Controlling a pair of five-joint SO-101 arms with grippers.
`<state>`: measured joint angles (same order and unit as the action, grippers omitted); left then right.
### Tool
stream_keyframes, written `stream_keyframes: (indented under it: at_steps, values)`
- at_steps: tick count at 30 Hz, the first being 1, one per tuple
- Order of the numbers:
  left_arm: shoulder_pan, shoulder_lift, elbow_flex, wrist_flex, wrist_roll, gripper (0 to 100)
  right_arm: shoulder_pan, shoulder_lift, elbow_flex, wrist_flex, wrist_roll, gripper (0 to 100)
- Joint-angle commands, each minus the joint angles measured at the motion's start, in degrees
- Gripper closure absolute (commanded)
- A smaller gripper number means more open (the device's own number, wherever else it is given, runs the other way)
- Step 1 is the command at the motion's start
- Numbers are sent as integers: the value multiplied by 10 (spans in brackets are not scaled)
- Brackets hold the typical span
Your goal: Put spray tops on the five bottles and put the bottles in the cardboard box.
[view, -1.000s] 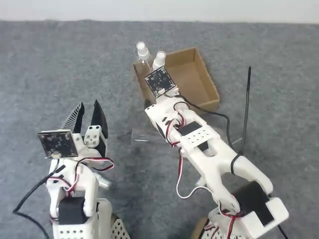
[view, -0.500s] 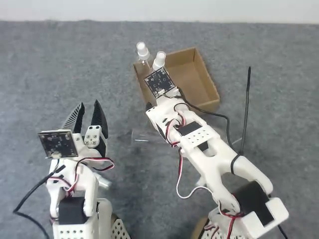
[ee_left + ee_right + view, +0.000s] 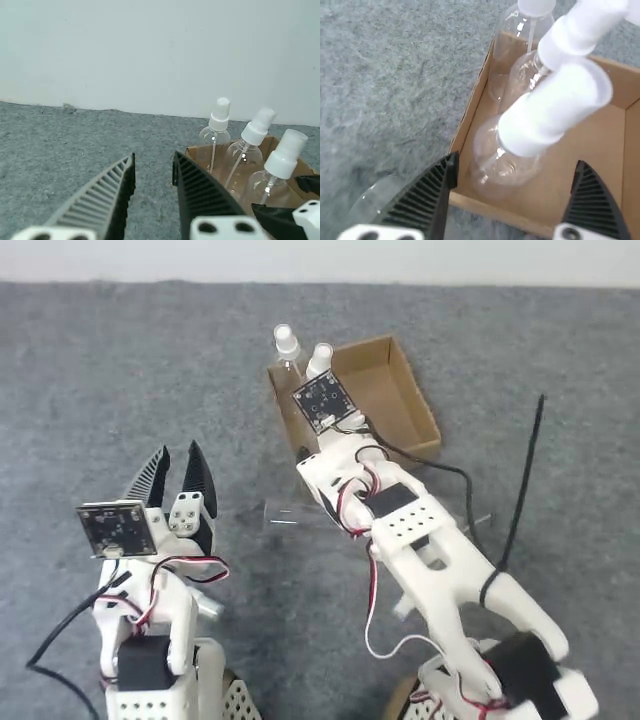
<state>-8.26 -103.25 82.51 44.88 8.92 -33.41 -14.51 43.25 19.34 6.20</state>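
Observation:
Three clear bottles with white spray tops stand in a row along the left side of the cardboard box. In the right wrist view my right gripper is open over the near-left corner, its jaws on either side of the nearest capped bottle without touching it. The other two capped bottles stand just beyond. A clear bottle without a top lies on the carpet between the arms. My left gripper hangs open and empty above the carpet, left of the box.
Grey carpet covers the table, and a white wall runs along the far edge. A black cable rises beside the right arm. A small white piece lies by the left arm's base.
The right arm's rear part and its cable have swung a little to the right, while its gripper stays over the box corner. The left arm has not moved.

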Motion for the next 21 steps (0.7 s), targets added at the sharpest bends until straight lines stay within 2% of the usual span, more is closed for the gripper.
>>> stream_keyframes:
  at_steps: [1, 10, 21]
  values:
    - [-3, -9, -3, -20, -5, 889, 9, -67, -35, 46, -4, 701]
    - [-3, -9, -3, -21, -5, 889, 11, -131, -35, 137, -4, 701]
    - [-4, -9, -3, -21, -6, 889, 50, -242, -35, 244, 0, 701]
